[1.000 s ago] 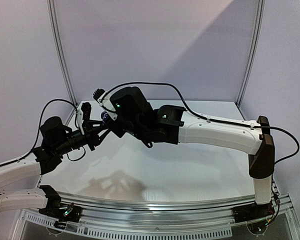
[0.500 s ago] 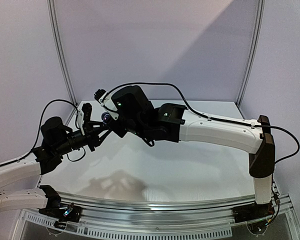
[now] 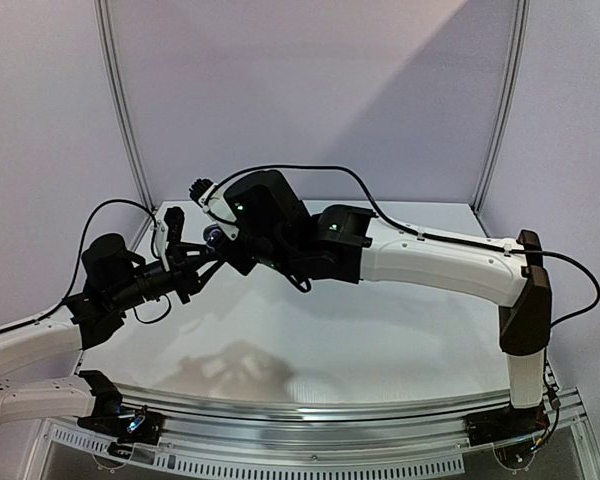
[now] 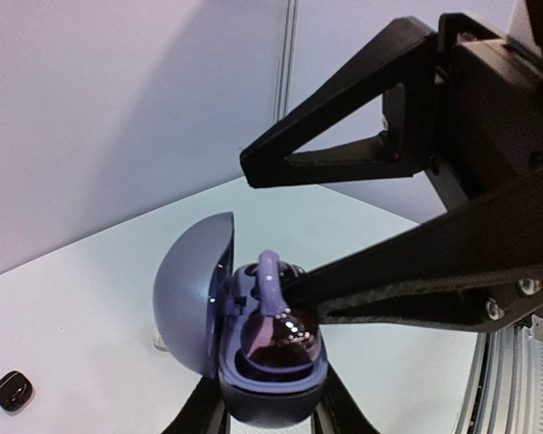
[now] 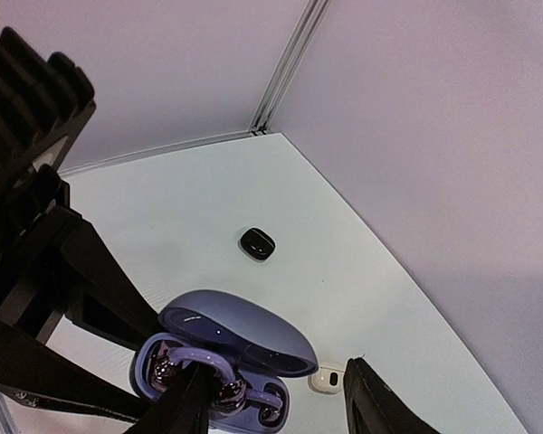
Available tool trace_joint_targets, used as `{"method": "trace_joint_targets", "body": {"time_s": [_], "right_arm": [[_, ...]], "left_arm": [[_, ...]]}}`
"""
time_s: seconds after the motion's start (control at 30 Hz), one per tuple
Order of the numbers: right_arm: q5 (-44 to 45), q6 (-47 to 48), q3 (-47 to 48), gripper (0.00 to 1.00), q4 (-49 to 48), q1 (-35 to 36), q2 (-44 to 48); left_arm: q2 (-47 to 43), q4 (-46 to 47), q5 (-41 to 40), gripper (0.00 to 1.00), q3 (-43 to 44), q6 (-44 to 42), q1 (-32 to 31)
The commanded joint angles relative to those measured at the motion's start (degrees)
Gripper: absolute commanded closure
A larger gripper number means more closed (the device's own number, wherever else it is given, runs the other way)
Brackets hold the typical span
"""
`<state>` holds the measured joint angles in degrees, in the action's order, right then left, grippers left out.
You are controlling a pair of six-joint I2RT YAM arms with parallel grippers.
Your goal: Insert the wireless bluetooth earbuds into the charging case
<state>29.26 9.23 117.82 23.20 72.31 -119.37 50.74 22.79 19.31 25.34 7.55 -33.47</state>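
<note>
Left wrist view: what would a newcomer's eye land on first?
The open lilac charging case, clamped in the left gripper at bottom centre, with a hooked earbud seated inside. The right gripper reaches in from the right, jaws apart. A small black item lies on the table at far left.

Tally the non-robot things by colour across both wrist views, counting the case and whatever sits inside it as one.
Purple: 1, the open charging case
Black: 1, the black piece lying on the table
White: 1, the white piece on the table beside the case
Total: 3
</note>
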Motion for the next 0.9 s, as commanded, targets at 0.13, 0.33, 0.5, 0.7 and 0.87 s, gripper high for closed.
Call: {"method": "trace_joint_targets", "body": {"time_s": [0.13, 0.33, 0.5, 0.7, 0.87], "right_arm": [[-3.62, -0.13, -0.94, 0.47, 8.75, 0.26, -0.34], [-3.48, 0.08, 1.50, 0.47, 8.74, 0.02, -1.95], [-3.52, -0.34, 2.20, 0.47, 9.42, -0.18, -3.22], [-3.81, -0.85, 2.57, 0.47, 9.92, -0.55, -3.91], [-3.68, -0.90, 5.29, 0.48, 12.58, -0.66, -5.82]], "left_arm": [[-2.13, 9.63, 0.29, 1.00, 1.21, 0.45, 0.16], [-1.79, 10.77, 1.96, 1.00, 1.23, 0.59, 0.16], [-2.05, 10.20, 1.86, 1.00, 1.32, 0.17, 0.16], [-1.87, 10.83, 2.12, 1.00, 1.16, 0.36, 0.16], [-1.51, 10.34, 2.00, 1.00, 1.38, 0.26, 0.16]]}}
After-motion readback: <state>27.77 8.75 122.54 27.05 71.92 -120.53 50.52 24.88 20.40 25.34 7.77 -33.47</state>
